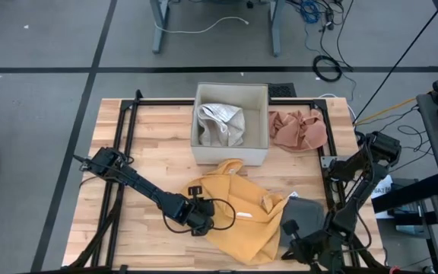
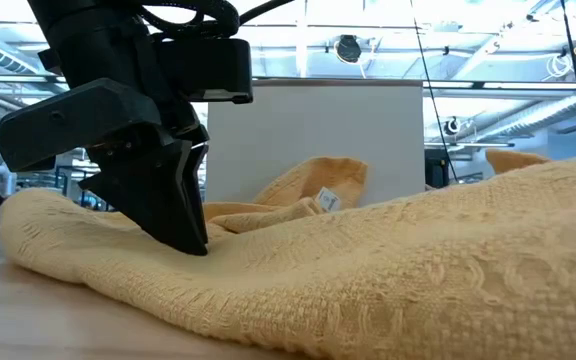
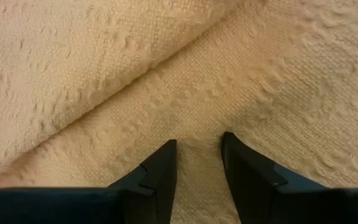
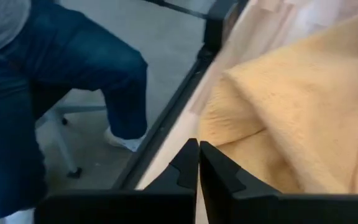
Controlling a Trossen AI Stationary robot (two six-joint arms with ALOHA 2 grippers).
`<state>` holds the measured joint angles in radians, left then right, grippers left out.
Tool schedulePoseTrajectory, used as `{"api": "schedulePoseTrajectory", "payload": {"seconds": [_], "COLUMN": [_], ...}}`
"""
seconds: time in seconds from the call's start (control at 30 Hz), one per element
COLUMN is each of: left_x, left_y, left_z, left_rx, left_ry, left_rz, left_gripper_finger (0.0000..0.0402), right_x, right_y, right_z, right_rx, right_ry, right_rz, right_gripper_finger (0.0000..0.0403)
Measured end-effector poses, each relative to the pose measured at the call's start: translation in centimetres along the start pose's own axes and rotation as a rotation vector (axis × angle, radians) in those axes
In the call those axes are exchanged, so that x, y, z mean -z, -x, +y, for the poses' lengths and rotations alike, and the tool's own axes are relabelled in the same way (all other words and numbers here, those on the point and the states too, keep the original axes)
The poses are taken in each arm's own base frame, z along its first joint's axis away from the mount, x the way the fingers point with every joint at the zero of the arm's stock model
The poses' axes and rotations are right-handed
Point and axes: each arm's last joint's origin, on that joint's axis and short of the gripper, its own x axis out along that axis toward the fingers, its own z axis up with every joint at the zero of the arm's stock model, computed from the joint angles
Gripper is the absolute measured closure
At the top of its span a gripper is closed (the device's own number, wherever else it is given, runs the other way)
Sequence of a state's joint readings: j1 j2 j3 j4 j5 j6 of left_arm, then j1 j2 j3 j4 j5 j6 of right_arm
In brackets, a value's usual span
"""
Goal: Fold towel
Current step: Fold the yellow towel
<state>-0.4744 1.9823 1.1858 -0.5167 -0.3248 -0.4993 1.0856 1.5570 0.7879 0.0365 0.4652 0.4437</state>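
Grasp step: left gripper [image 3: 197, 152] pressed into yellow towel [image 1: 245, 217], jaws half open, pinching nothing; right gripper [image 4: 198, 158] closed empty at towel edge; next needs lift-over

Wooden table [image 1: 150, 129]: yellow towel [image 1: 242, 221], white box [image 1: 230, 152], pink cloth [image 1: 299, 129].

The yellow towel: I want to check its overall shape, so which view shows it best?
The high view: the whole yellow towel lies crumpled on the table. The low view shows only its near folds, the left wrist view only weave, the right wrist view one edge.
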Motion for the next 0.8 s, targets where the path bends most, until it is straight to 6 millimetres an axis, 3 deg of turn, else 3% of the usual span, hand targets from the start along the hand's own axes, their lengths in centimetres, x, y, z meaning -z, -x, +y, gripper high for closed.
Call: {"api": "schedulePoseTrajectory", "payload": {"seconds": [0.27, 0.6, 0.8], "left_x": [-0.1, -0.2, -0.2], "left_y": [-0.1, -0.1, -0.1], "left_z": [0.2, 0.2, 0.2], "left_rx": [0.003, 0.004, 0.003], "left_ry": [0.020, 0.027, 0.027], "left_rz": [0.001, -0.003, -0.004], "left_gripper_finger": [0.0264, 0.0264, 0.0264], "right_x": [0.5, 1.5, 1.5], "right_y": [-1.1, -5.6, -7.1], "right_z": [-0.2, -1.7, -3.2], "right_rx": [0.026, 0.085, 0.122], "right_ry": [-0.068, -0.078, -0.115], "right_rz": [0.015, -0.007, -0.019], "right_gripper_finger": [0.0391, 0.0288, 0.0275]}}
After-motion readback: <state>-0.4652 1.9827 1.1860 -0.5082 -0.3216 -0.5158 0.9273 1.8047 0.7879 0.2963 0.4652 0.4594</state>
